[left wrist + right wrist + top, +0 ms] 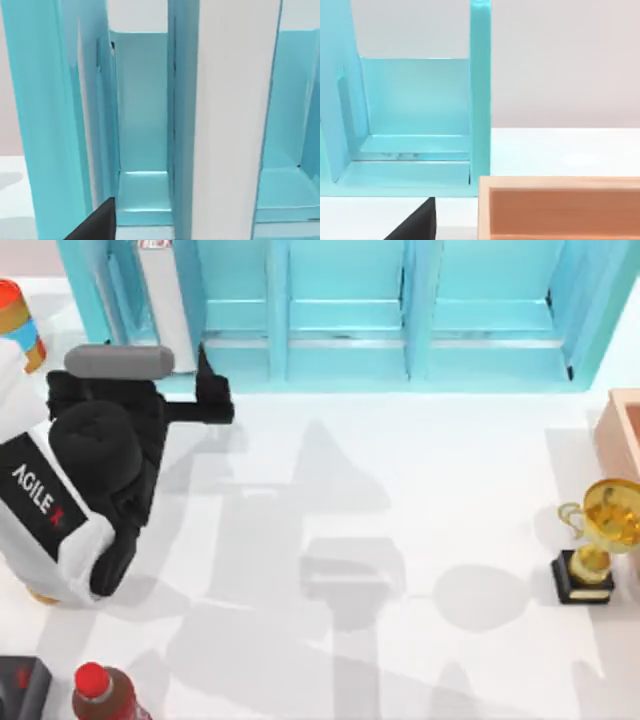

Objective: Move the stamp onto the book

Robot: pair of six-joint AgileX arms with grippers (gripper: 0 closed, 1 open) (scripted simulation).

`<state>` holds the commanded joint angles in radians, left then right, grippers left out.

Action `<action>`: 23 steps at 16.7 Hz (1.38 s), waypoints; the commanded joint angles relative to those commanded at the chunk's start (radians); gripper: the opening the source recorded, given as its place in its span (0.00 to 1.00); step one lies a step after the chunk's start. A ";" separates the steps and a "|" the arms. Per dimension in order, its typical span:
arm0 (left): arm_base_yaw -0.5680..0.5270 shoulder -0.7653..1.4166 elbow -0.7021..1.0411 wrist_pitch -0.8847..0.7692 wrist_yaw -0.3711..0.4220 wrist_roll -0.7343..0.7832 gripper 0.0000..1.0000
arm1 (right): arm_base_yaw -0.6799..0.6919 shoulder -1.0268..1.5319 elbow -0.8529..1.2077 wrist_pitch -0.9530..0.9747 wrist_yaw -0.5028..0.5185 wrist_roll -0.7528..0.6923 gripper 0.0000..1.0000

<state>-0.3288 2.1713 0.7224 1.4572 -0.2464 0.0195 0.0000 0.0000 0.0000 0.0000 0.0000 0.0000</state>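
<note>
The book stands upright in the left end of the cyan shelf unit, showing white page edges and a small red-and-white label at its top. In the left wrist view the book looms close as a broad white face with a teal cover edge. My left gripper hovers just in front of the shelf, roughly in line with the book and apart from it. A dark part of my right gripper shows in the right wrist view, facing the shelf's right end. The stamp is out of view.
A gold trophy on a black base stands at the right. A peach open box sits at the right edge, close under the right wrist camera. A red-capped bottle and a dark block sit front left.
</note>
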 joint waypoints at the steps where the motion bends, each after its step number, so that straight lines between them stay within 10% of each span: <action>1: 0.000 0.036 0.012 0.023 -0.002 0.000 1.00 | 0.000 0.000 0.000 0.000 0.000 0.000 1.00; 23: 0.062 0.246 0.481 -0.236 0.055 -0.002 1.00 | 0.000 0.000 0.000 0.000 0.000 0.000 1.00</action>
<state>-0.2664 2.4175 1.2031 1.2210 -0.1913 0.0173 0.0000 0.0000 0.0000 0.0000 0.0000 0.0000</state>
